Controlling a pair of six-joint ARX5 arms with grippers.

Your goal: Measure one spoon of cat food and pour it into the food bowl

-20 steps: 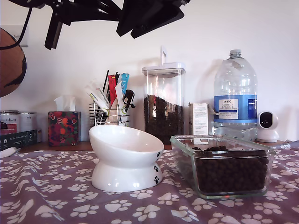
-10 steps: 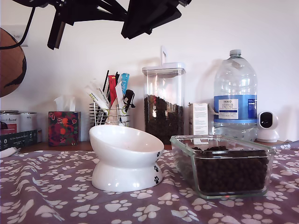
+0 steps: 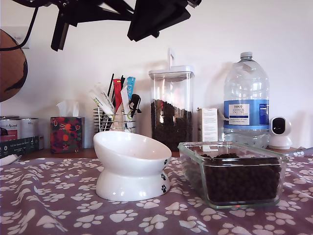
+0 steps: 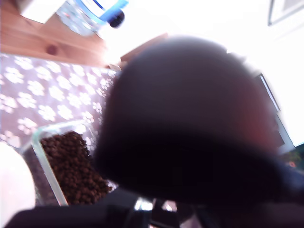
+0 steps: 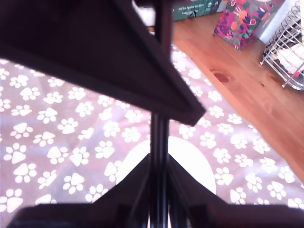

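The white food bowl point(image 3: 132, 156) stands on the paw-print cloth in the exterior view, left of a clear glass dish point(image 3: 230, 147) full of brown cat food point(image 3: 242, 181). Dark arm parts point(image 3: 154, 17) hang high above both. In the first wrist view the spoon point(image 4: 190, 118) is a blurred black round cup filling the frame just past my first gripper point(image 4: 166, 211), which looks shut on it. Below it lie the cat food point(image 4: 71, 166) and the bowl's edge point(image 4: 12, 190). My second gripper point(image 5: 159, 166) is shut, high over the bowl point(image 5: 190, 161).
Along the back wall stand a tall clear canister of kibble point(image 3: 171, 107), a big water bottle point(image 3: 246, 98), a wire rack of pens point(image 3: 115, 117), a tissue box point(image 3: 66, 134), tins point(image 3: 19, 129) and a small white camera point(image 3: 280, 132).
The dark arm parts at the exterior view's top shifted slightly towards that view's right. Bowl, dish and everything on the table stayed put.
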